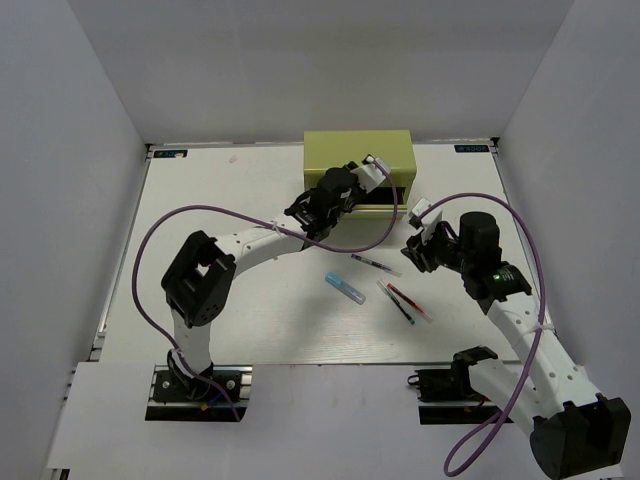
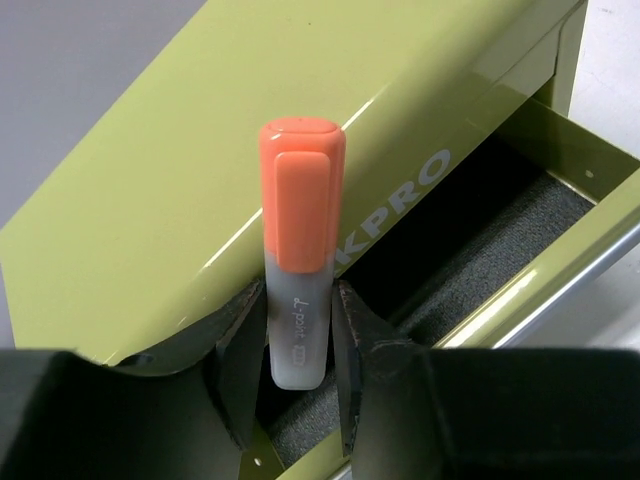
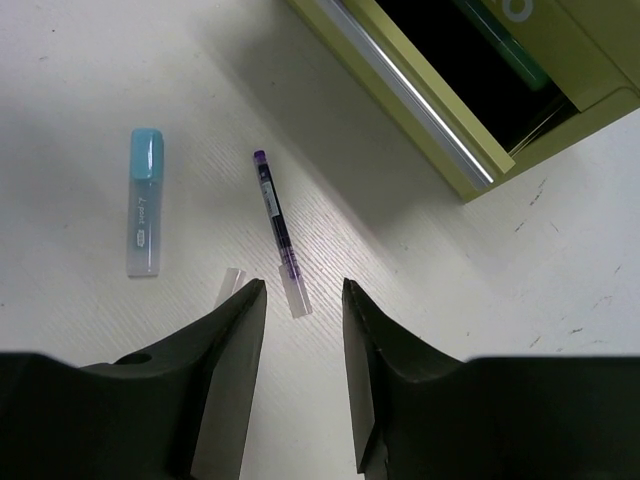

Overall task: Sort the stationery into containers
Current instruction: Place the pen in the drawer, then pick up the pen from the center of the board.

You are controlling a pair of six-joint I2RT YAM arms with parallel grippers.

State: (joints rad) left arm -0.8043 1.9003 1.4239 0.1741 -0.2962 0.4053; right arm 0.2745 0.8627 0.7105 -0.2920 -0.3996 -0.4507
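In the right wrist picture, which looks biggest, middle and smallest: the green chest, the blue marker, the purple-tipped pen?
1. The green tool chest, only partly in view.
2-3. Unsure: the purple-tipped pen looks longer, the blue marker thicker.

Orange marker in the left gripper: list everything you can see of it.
The orange marker is short and chunky: glossy orange-red cap with a clip, frosted pale grey barrel with small white print, plastic-looking, capped. The left gripper clamps the barrel between both fingers, cap pointing away from the wrist. Behind it lie the olive tool chest and its open drawer; contact with them cannot be told.
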